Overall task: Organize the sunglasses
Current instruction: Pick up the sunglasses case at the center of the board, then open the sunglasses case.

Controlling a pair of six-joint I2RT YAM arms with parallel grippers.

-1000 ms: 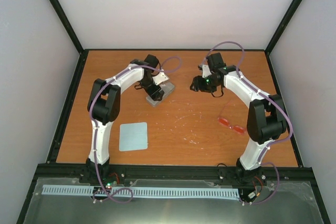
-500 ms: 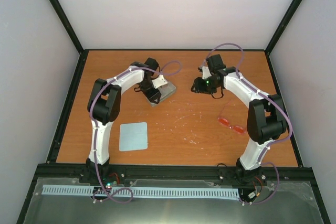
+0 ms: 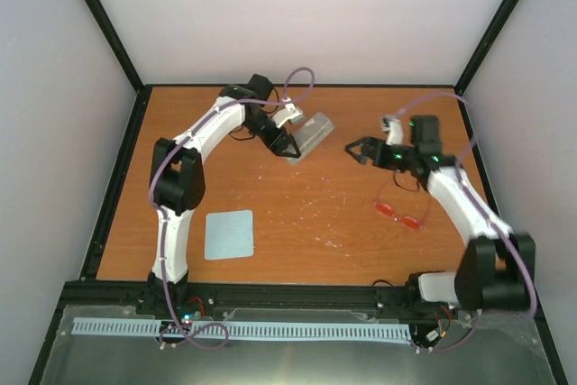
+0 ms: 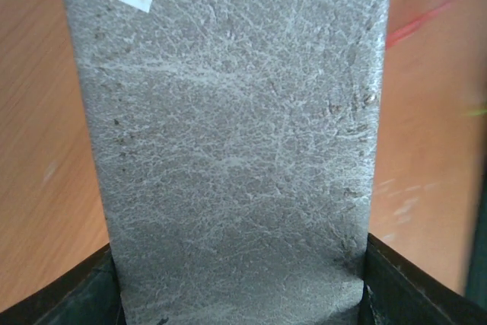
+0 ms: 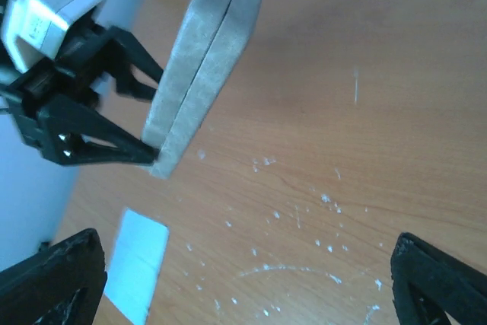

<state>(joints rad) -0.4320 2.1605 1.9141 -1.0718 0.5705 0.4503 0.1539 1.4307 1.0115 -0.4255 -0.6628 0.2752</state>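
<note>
Well apart: sunglasses, case, cloth.

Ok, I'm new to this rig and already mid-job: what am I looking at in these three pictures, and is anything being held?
You are seeing two white robot arms bolted at the near edge of an orange-brown wooden table. The wide picture looks down from above and behind them. The other two come from a camera on each wrist. The left claw is shut on a grey rectangular textured case, which fills the left wrist picture. The right wrist picture shows that case closed and edge-on. The right claw is open and holds nothing. On the table lie small sunglasses with red-orange lenses, near the right arm, and a pale blue square cloth, near the left arm.
</note>
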